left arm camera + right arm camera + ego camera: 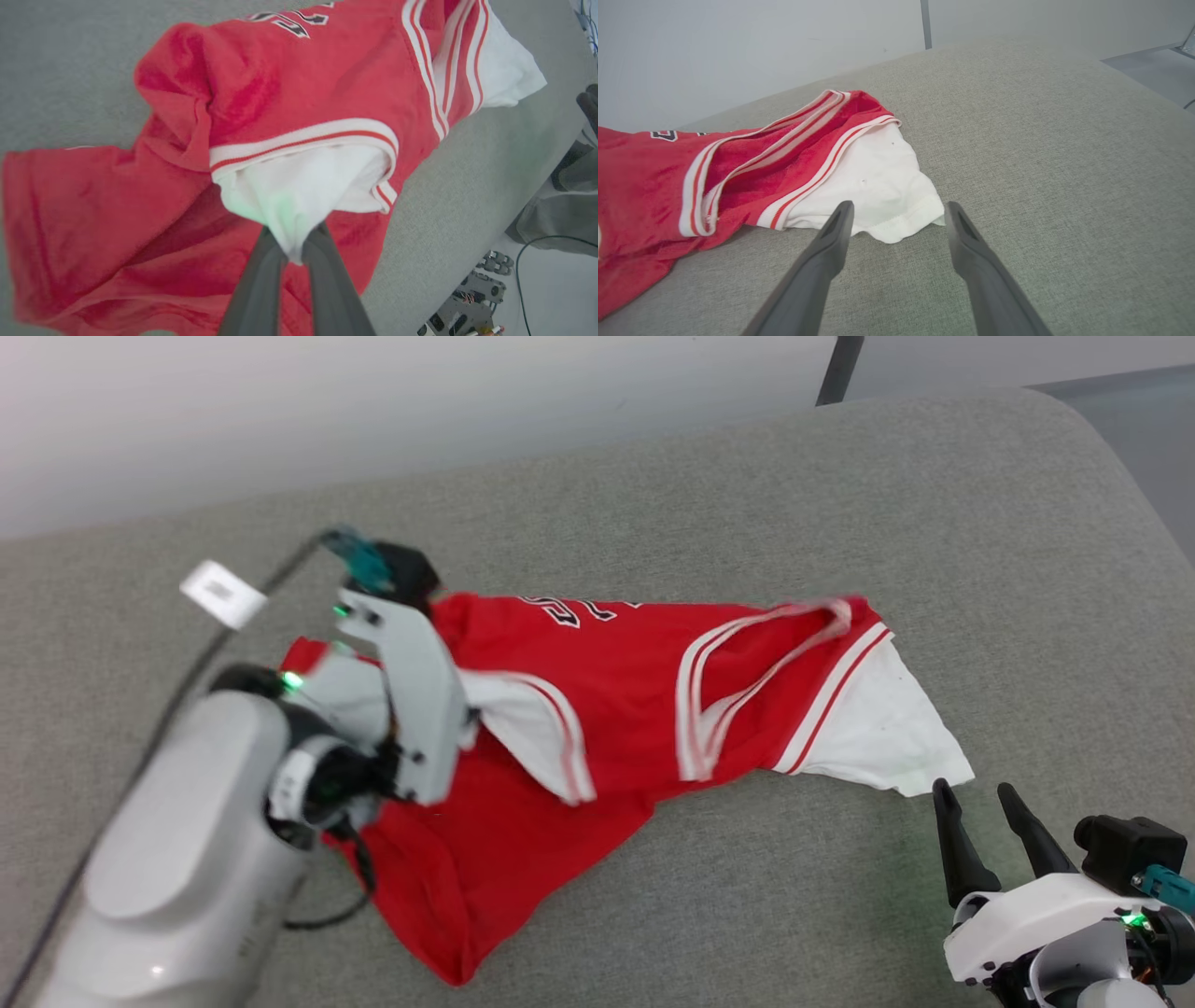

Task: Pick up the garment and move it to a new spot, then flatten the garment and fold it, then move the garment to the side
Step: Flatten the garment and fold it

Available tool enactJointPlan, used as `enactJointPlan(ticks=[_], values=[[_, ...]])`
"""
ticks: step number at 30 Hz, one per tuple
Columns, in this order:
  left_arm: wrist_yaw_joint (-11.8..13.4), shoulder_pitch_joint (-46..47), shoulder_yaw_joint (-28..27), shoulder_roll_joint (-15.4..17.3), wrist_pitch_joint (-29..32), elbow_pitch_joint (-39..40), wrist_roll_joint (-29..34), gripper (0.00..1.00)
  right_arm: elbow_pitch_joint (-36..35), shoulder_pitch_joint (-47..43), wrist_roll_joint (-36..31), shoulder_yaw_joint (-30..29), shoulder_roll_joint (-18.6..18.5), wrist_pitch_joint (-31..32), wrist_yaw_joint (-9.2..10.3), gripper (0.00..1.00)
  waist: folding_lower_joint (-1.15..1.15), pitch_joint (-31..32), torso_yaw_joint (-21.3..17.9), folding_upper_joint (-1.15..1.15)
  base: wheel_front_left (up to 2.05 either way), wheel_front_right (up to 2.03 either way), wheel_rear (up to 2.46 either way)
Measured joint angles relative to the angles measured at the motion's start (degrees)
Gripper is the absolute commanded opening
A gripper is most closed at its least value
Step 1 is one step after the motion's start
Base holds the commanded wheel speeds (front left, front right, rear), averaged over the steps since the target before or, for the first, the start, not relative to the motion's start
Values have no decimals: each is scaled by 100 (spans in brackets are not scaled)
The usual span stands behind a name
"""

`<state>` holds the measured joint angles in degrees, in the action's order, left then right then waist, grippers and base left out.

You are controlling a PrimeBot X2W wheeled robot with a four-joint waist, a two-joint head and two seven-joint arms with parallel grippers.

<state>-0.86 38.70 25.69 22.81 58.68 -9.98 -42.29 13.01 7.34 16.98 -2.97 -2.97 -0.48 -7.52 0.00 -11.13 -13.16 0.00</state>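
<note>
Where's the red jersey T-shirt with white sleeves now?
Head view: the red jersey T-shirt lies crumpled on the grey fabric surface, mid-frame, one white sleeve pinched by the left gripper.

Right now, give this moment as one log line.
left pincer: shut on garment, white sleeve | right pincer: open, by other sleeve | garment: crumpled on grey cushion
</note>
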Motion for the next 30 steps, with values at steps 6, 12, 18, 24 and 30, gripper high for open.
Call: enactJointPlan(ticks=[6,12,18,24,30], values=[[25,328,-377,59,-633,-99,35,0,-34,-4,3,25,1,52,0,100,0,-15,31,0,0,0,0],[-186,885,-623,-157,-1466,-768,47,0,-53,-1,31,118,1,73,0,100,0,-113,-8,0,0,0,0],[-349,1590,-829,-392,-2427,-1696,88,0,-22,40,156,288,1,55,0,100,0,-317,-122,0,0,0,0],[-467,2150,-755,-320,-3131,-2892,407,0,109,219,293,505,1,-54,0,100,0,-616,-298,0,0,0,0],[-543,2369,-646,-277,-3628,-3947,553,54,265,373,371,665,1,-198,0,100,0,-871,-490,0,0,0,0]])
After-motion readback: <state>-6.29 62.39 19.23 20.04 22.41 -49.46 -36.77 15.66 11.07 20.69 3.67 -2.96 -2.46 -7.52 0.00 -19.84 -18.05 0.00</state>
